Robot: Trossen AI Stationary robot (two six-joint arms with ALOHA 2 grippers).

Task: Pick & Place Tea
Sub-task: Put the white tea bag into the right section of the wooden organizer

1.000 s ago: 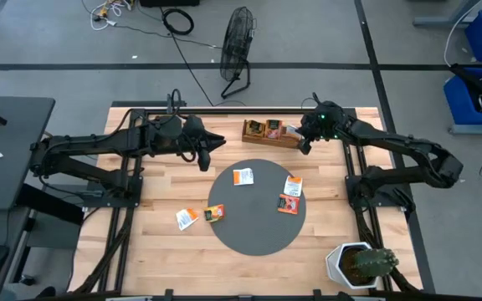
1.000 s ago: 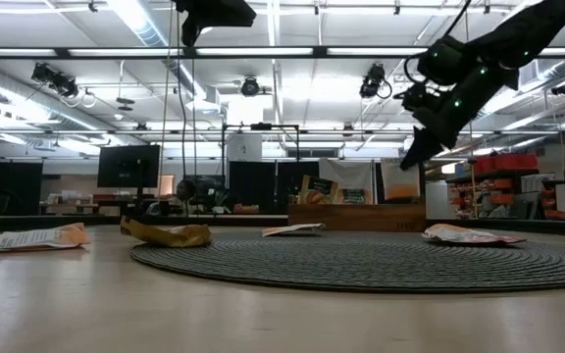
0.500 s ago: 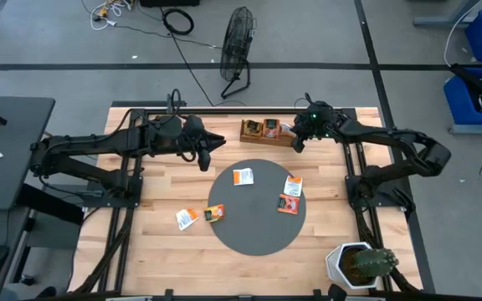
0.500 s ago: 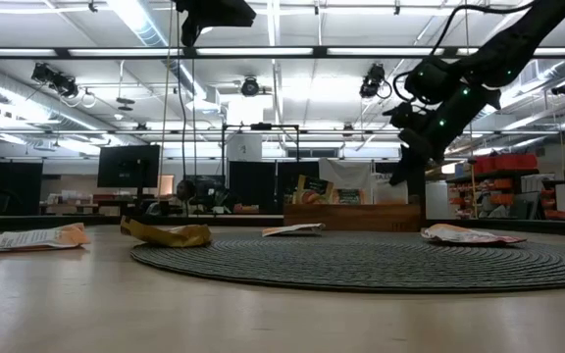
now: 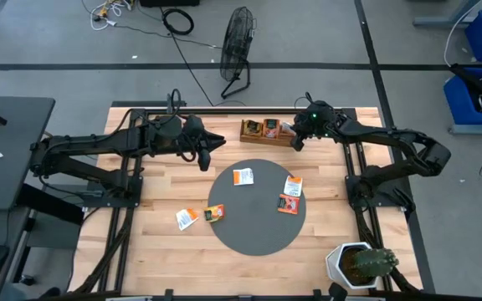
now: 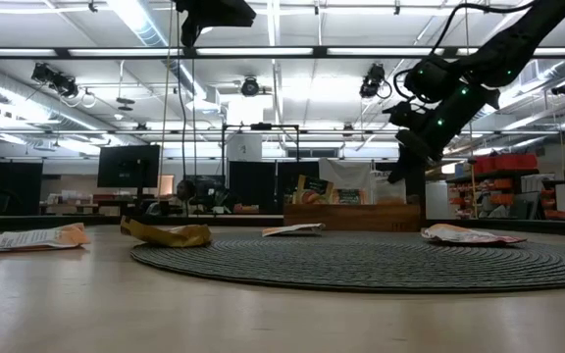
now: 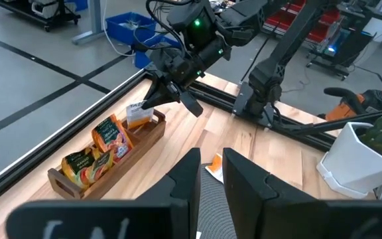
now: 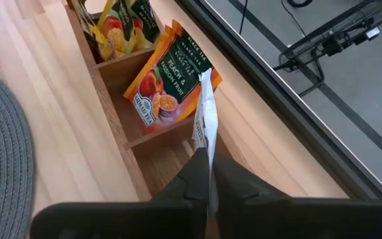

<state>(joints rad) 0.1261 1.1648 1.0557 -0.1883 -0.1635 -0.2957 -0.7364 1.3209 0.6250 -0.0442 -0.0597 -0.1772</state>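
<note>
The right claw (image 8: 207, 182) pinches a white tea sachet (image 8: 204, 116) over the wooden tray's (image 5: 268, 138) right compartment, sachets already filling the others, while five remain on mat and counter (image 5: 166, 196); the left claw (image 5: 216, 142) waits, narrow.

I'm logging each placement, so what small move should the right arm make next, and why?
Probably open a little to let go. The right pincer pinches a white sachet on edge above the wooden tray, over the bare compartment next to the one holding the orange sachets. Opening should drop it there.
</note>
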